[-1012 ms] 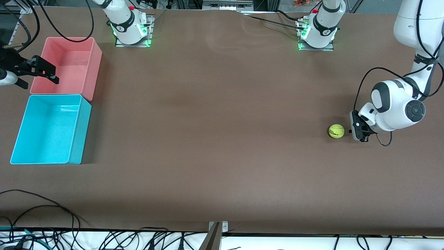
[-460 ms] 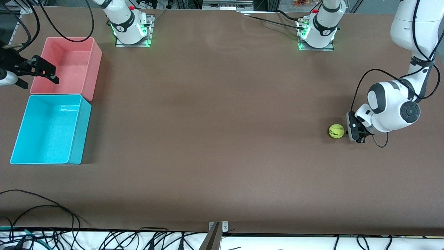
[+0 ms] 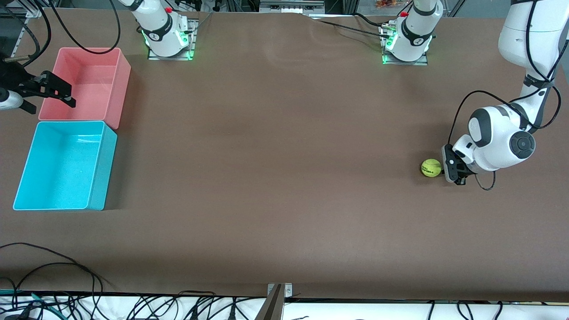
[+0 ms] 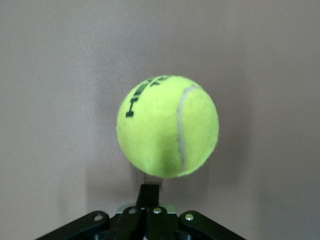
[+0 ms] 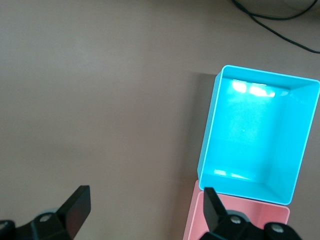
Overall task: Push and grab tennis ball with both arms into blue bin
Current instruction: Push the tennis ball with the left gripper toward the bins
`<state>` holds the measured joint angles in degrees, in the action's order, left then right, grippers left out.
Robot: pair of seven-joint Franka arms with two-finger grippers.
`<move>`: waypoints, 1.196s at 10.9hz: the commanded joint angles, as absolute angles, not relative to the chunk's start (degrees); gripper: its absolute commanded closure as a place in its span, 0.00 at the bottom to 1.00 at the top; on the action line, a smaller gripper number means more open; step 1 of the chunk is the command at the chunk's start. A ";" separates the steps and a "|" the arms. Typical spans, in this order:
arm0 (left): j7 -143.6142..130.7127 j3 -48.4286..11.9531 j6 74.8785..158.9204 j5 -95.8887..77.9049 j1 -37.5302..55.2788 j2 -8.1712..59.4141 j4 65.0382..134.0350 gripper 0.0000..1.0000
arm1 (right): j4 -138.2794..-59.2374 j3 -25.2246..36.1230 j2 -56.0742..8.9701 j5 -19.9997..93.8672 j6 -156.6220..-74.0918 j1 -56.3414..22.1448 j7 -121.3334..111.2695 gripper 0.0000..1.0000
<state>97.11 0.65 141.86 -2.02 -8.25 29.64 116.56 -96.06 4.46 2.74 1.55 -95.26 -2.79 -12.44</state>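
The blue bin (image 3: pixel 64 165) stands on the brown desk (image 3: pixel 275 178) at the right arm's end, nearer to the front camera than the pink bin (image 3: pixel 86 86), and the two bins touch along one short side. In the front view both bins look hollow with nothing inside. The right wrist view shows the blue bin (image 5: pixel 257 132) from above and confirms a bare floor with only light reflections; of the pink bin (image 5: pixel 235 220) it shows just a strip of rim.

The tennis ball (image 3: pixel 431 168) lies on the desk toward the left arm's end, well apart from both bins. The left gripper (image 3: pixel 450 165) is low at the desk, just beside the ball on the side toward the left arm's end of the desk. Its jaws are clenched with nothing between them. In the front view I cannot tell if the tip touches the ball. The left wrist view shows the ball (image 4: pixel 167 126) large and close, with black lettering and a white seam, just in front of the closed tip (image 4: pixel 148 192).

The right gripper (image 3: pixel 49 91) hovers by the outer edge of the pink bin, and this arm waits. The right wrist view shows its jaws released and wide, with only bare desk between the fingers (image 5: pixel 75 207).
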 commanded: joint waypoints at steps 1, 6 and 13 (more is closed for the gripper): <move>94.15 -0.86 142.03 -3.60 -7.03 30.15 115.84 1.00 | -94.66 4.31 2.29 0.97 -94.83 -2.72 -13.27 0.00; 62.08 -10.36 141.77 -2.47 -2.03 31.54 112.52 1.00 | -94.75 4.31 2.29 0.88 -94.66 -2.64 -13.27 0.00; 74.00 -6.68 140.80 -0.35 -5.80 30.41 112.59 1.00 | -94.66 3.96 2.46 1.14 -93.96 -2.99 -12.83 0.00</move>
<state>71.96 -7.34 141.85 -1.54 -5.93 30.18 113.37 -96.05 4.35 2.74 1.55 -95.24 -2.85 -12.45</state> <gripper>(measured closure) 0.991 0.000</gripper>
